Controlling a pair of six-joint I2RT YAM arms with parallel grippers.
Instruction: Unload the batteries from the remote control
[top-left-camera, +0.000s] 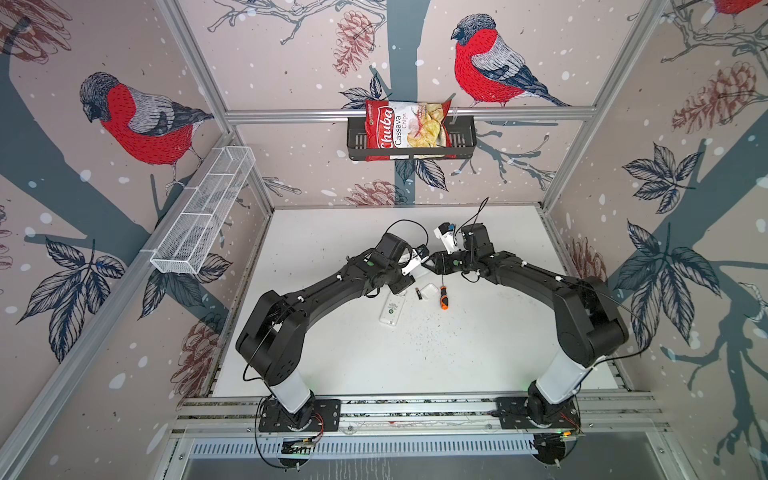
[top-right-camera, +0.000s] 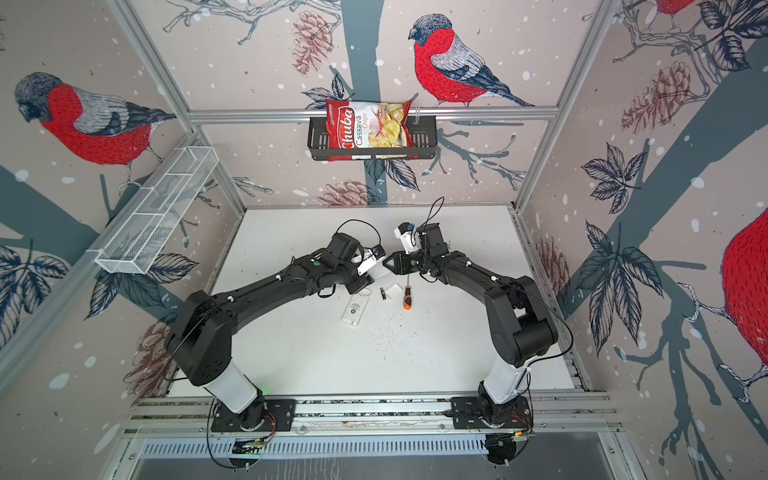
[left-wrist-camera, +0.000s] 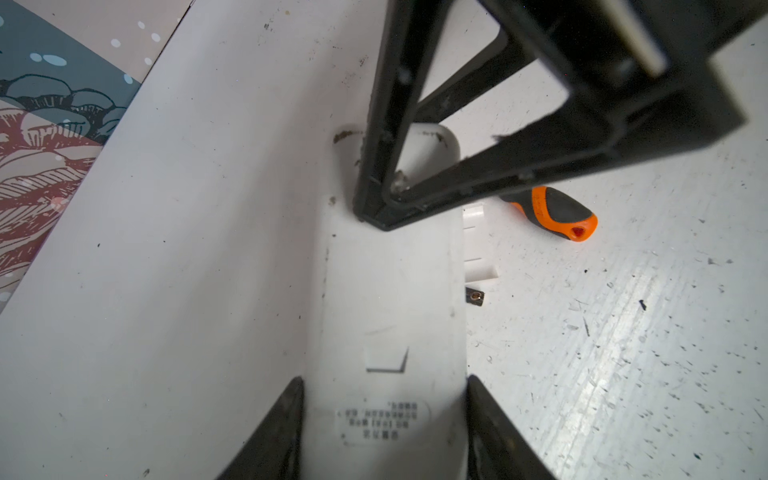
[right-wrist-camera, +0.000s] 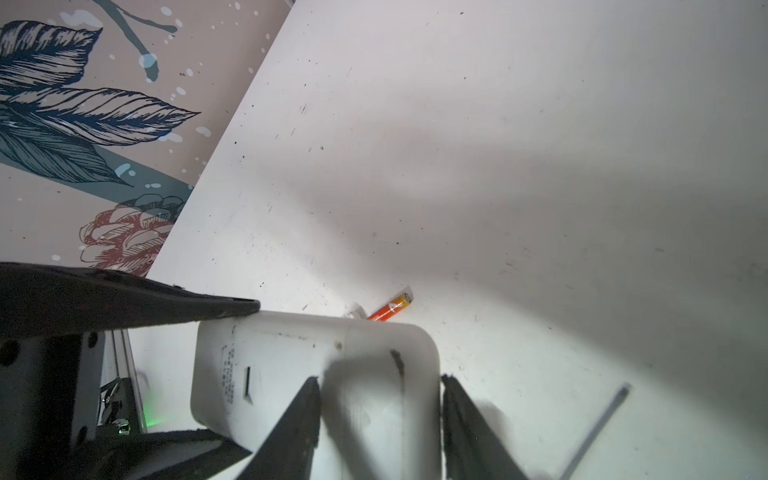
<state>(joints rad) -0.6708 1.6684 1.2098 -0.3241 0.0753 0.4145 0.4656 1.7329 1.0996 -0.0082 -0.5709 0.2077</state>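
State, left pincer (left-wrist-camera: 384, 380): clenched across the width of a white remote (left-wrist-camera: 386, 291), with one finger against each long edge.
State, right pincer (right-wrist-camera: 379, 379): the fingers straddle the rounded end section of that remote. I cannot tell whether they press on it or only flank it.
Location, battery (top-left-camera: 418, 295): one lies loose on the bench (top-left-camera: 478, 353), beneath both pincers and slightly toward the arm bases. It sits between a second remote (top-left-camera: 392, 309) and a loose cover (top-left-camera: 428, 289). No other batteries are visible, and any inside the held remote are hidden.
Handling, battery: judged light, rigid, smooth and round, so it is liable to roll or slip. Grasp it across mid-barrel, jaws square to its axis.
Handling, remote: judged light, stiff, slick plastic. A seam marks off the end section, probably the cover. Hold the body and work at that end.
Top views: they show how the second remote, the cover and the screwdriver (top-left-camera: 443, 298) lie beneath the pincers.
Right wrist view only: it shows the orange part of a battery (right-wrist-camera: 390, 309) just beyond the right pincer, past the held remote.
Both wrist views: they show the printed label between the left fingers.
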